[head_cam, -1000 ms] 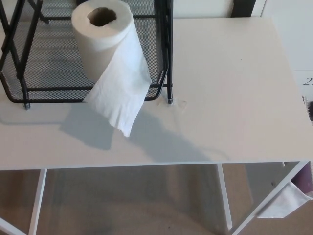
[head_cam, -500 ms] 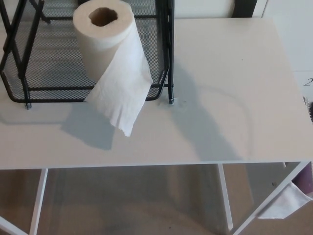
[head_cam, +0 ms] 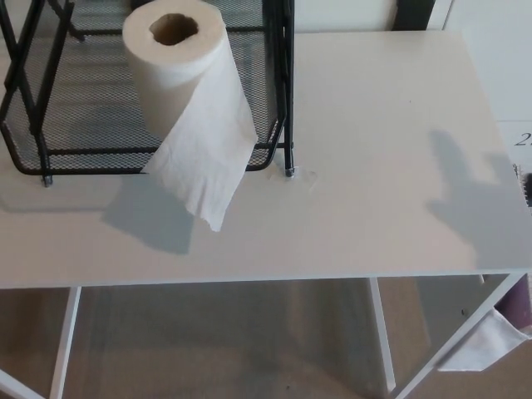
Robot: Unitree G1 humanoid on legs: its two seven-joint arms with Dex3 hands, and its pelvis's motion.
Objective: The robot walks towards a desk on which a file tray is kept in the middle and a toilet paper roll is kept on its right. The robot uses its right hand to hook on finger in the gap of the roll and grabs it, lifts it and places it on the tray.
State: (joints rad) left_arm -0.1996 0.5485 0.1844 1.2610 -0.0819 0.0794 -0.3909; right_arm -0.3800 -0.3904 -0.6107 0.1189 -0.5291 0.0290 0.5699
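One toilet paper roll [head_cam: 170, 75] sits in the file tray [head_cam: 83, 116]. Placing looks done. No hand shows; next, I back away.

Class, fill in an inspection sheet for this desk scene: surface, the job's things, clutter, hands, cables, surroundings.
Surface: white desk; a shadow falls near its right edge.
Job's things: toilet paper roll stands upright in the black mesh file tray; its loose sheet hangs over the tray's front rim onto the desk.
Clutter: nothing seen.
Hands: neither in view.
Cables: nothing seen.
Surroundings: beige floor under the desk; white cloth at lower right.
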